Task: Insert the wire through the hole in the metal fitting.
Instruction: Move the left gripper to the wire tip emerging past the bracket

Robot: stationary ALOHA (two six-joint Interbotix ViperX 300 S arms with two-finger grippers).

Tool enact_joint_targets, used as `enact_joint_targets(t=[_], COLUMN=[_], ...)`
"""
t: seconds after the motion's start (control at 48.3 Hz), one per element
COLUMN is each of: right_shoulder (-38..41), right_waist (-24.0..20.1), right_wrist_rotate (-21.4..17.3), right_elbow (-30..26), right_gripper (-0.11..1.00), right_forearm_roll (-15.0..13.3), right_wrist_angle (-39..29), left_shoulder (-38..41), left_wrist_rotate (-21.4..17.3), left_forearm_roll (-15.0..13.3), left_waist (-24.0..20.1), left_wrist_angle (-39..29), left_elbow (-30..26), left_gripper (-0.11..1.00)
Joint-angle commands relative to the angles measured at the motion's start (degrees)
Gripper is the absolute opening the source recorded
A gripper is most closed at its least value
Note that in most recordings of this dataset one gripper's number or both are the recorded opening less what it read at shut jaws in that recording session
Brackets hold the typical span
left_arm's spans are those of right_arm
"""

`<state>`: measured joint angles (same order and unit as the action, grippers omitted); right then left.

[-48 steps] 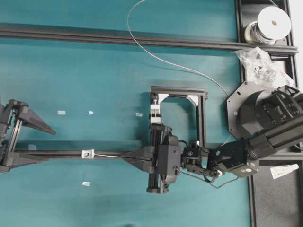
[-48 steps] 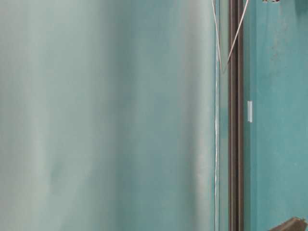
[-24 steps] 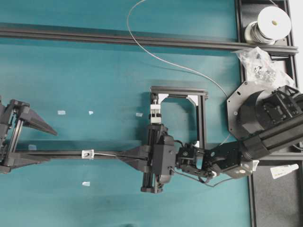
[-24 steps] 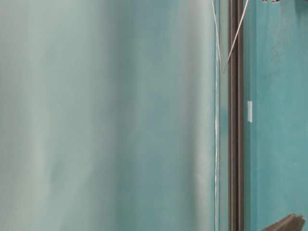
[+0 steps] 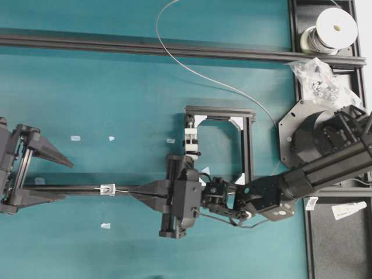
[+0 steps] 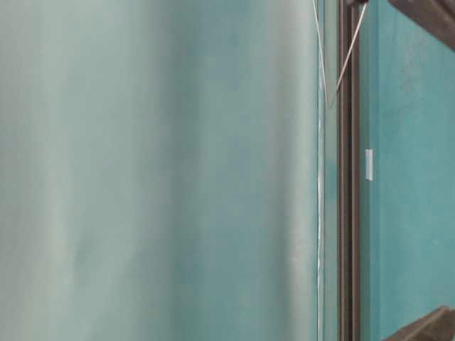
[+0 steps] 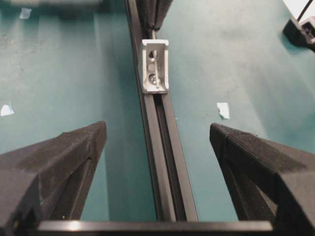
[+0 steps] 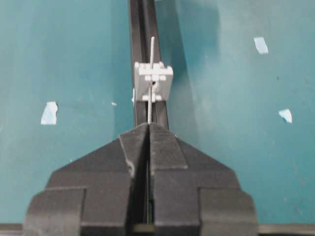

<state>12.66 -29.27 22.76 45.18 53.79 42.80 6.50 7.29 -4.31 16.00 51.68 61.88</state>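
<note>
right gripper (image 8: 148, 129) was clamped on the wire (image 8: 151, 78), whose tip poked past the metal fitting (image 8: 154, 81) on the black rail (image 7: 165, 162); apparently threaded, more feeding left. left gripper (image 7: 156, 142) gaped wide, empty.

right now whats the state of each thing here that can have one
right pincer: shut on the wire
left pincer: open, straddling the rail, holding nothing
wire: taut, tip past the metal fitting; apparently threaded
metal fitting: sitting on the rail
spool: still wound with wire
</note>
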Motion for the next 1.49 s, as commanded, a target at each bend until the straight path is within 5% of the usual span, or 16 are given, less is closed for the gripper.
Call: enact_joint_targets(t=[0.0,0.393,0.704,1.263,1.366,1.47], right_shoulder=[-0.62,0.7,0.7,0.7,0.62,0.7], right_waist=[0.44,1.32,1.32,1.41,1.41,1.49], right_wrist_rotate=[0.0,0.09,0.09,0.0,0.0,-0.09], right_elbow=[-1.32,-3.08,-3.08,-2.9,-2.9,-2.99], right_gripper=[-0.01,-0.01,-0.01,-0.01,-0.01,-0.01], right_forearm_roll=[-0.7,-1.58,-1.85,-1.85,-1.85,-1.85], right_wrist_angle=[0.35,0.09,0.09,0.0,0.09,0.0], left_shoulder=[-0.26,0.35,4.57,4.31,4.39,4.57], left_wrist_rotate=[0.18,0.35,4.22,4.48,5.01,5.98], left_forearm_roll=[0.09,0.09,0.09,0.09,0.09,0.09], left_waist=[-0.09,-1.14,-2.9,-2.9,-2.81,-2.9], left_wrist_angle=[-0.88,-10.46,-10.9,-10.9,-10.9,-11.34], left_elbow=[-1.49,-6.59,-9.32,-11.25,-11.16,-11.16], left_gripper=[0.58,0.58,0.58,0.57,0.5,0.26])
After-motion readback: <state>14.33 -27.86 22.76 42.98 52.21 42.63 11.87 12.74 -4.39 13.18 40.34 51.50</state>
